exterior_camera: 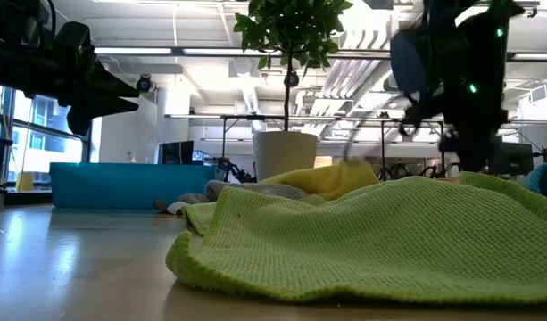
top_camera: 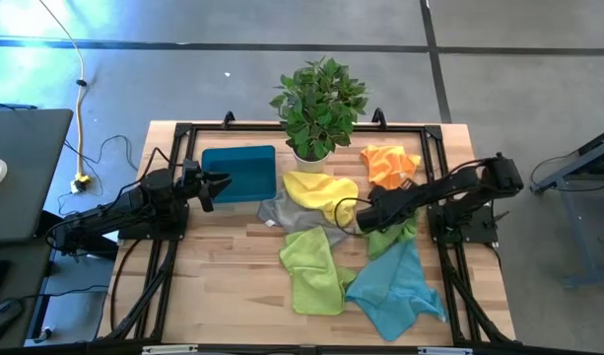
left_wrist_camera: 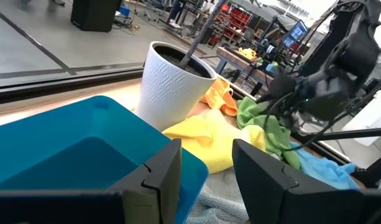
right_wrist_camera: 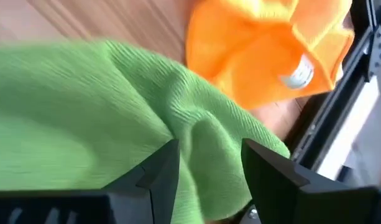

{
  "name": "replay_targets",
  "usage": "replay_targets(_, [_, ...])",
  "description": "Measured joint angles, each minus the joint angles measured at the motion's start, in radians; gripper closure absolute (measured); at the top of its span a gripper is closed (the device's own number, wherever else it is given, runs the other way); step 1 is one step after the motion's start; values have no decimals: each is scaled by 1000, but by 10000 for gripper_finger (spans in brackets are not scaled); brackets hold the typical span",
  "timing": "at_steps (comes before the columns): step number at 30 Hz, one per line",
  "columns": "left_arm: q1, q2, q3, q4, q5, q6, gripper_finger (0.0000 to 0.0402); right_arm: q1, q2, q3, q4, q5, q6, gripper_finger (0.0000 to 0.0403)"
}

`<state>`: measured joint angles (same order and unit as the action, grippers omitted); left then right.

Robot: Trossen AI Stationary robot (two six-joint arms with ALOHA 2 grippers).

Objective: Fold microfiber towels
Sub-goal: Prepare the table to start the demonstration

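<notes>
High view, right end effector [top_camera: 364, 219]: mine, reaching in from the right side of the table [top_camera: 233, 296], over the middle of the towel pile, at the edge of the yellow towel [top_camera: 319, 189].
Right end effector state: fingers parted a little in the right wrist view, a fold of the darker green towel [right_wrist_camera: 84, 124] bulging between them; I cannot tell whether they clamp it.
Left end effector [top_camera: 219, 184]: mine, over the left end of the blue tray [top_camera: 240, 173], fingers apart with nothing between them; the left wrist view looks across the tray toward the pile.
Lime green towel [top_camera: 311, 266]: rumpled on the table, front centre, nearest the low camera.
Teal-blue towel [top_camera: 398, 286]: just right of the lime green one, touching it, crumpled.
Darker green towel, position: under my right arm, between the yellow and teal-blue cloths.
Grey towel [top_camera: 282, 212]: partly under the yellow towel, just beside the tray's right end.
Orange towel [top_camera: 388, 164]: back right, near the table frame, apart from the lime green one.
Potted plant [top_camera: 318, 104]: white pot at back centre, yellow towel just in front of it.
</notes>
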<state>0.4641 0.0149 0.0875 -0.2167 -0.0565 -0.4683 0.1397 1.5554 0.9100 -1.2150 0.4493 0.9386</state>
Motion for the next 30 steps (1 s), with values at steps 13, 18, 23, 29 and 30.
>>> replay_targets(13, [0,0,0,0,0,0,268,205,-45,155,223,-321,60,238])
replay_targets(18, [0,0,0,0,0,0,268,307,-23,155,271,-294,176,238])
replay_targets(23, [0,0,0,0,0,0,268,384,13,155,292,-285,302,238])
replay_targets(29, [0,0,0,0,0,0,268,471,57,155,371,-324,394,238])
replay_targets(30, [0,0,0,0,0,0,268,486,65,155,390,-330,402,238])
